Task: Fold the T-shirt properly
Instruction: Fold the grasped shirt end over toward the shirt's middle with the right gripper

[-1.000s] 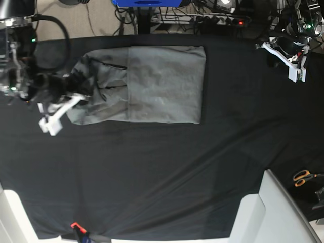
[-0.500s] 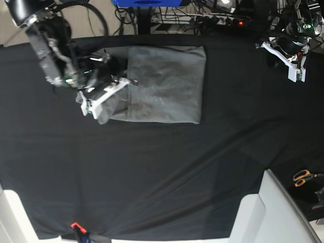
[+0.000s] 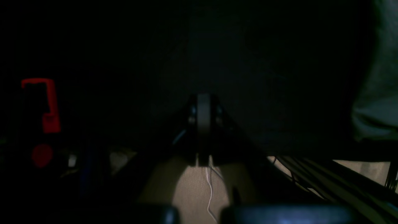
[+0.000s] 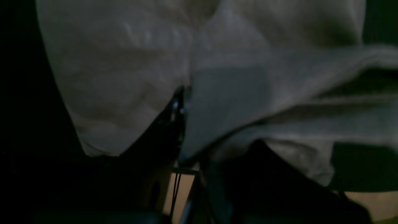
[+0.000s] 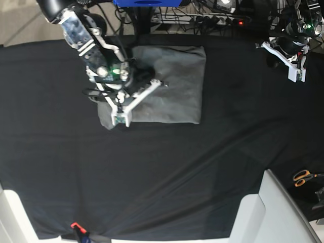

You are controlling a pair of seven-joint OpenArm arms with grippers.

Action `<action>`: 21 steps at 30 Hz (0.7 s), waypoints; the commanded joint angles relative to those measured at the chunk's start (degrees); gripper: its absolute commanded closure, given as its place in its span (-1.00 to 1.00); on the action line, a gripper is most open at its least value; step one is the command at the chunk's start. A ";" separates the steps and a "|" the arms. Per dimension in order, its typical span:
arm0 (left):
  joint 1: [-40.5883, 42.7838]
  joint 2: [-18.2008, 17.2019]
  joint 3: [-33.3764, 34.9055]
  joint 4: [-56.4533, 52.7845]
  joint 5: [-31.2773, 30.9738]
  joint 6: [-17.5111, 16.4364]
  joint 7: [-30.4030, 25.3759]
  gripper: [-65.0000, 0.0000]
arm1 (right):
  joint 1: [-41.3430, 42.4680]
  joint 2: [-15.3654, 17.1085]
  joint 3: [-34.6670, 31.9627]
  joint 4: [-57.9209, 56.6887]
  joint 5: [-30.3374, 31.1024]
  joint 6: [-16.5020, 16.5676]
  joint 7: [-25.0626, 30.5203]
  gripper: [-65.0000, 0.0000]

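The grey T-shirt point(image 5: 177, 76) lies at the back of the black-covered table point(image 5: 202, 162) as a folded rectangle. My right gripper point(image 5: 136, 98) hovers over its left half. It is shut on a bunch of the shirt's fabric, and a lifted grey flap point(image 5: 105, 117) hangs below the arm. The right wrist view shows grey T-shirt cloth point(image 4: 124, 77) pinched between the dark fingers of the right gripper point(image 4: 182, 96). My left gripper point(image 5: 283, 61) is parked at the table's back right corner, away from the shirt. In its wrist view the left gripper point(image 3: 203, 102) is shut on nothing.
Orange-handled scissors point(image 5: 304, 177) lie past the table's right edge. A white bin point(image 5: 273, 212) stands at the front right corner. Cables and a power strip point(image 5: 223, 19) run behind the table. A small red clip point(image 5: 76, 225) sits on the front edge.
My right arm has swung from the table's left edge rightwards over the shirt, carrying the shirt's left end with it. The left arm has stayed still.
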State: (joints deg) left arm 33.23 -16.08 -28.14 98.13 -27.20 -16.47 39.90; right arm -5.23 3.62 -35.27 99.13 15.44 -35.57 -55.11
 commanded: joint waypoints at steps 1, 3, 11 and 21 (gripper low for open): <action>0.30 -0.76 -0.47 0.73 -0.27 -0.01 -0.91 1.00 | 0.53 -1.02 -0.82 0.87 -1.24 0.01 0.21 0.99; 0.30 -0.76 -0.47 0.73 -0.27 -0.01 -0.91 1.00 | 0.53 -1.73 -3.02 0.87 -3.88 0.01 0.12 0.99; 0.39 -0.76 -0.47 0.73 -0.27 -0.01 -0.91 1.00 | 3.78 -4.80 -6.36 -4.14 -5.90 0.01 0.12 0.99; 0.30 -0.85 -0.47 -2.35 -0.27 -0.01 -1.00 1.00 | 6.33 -5.95 -9.96 -6.43 -5.73 0.36 1.35 0.99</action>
State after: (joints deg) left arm 33.23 -16.19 -28.14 94.96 -27.05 -16.45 39.75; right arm 0.32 -1.43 -45.04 91.81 9.67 -35.44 -54.43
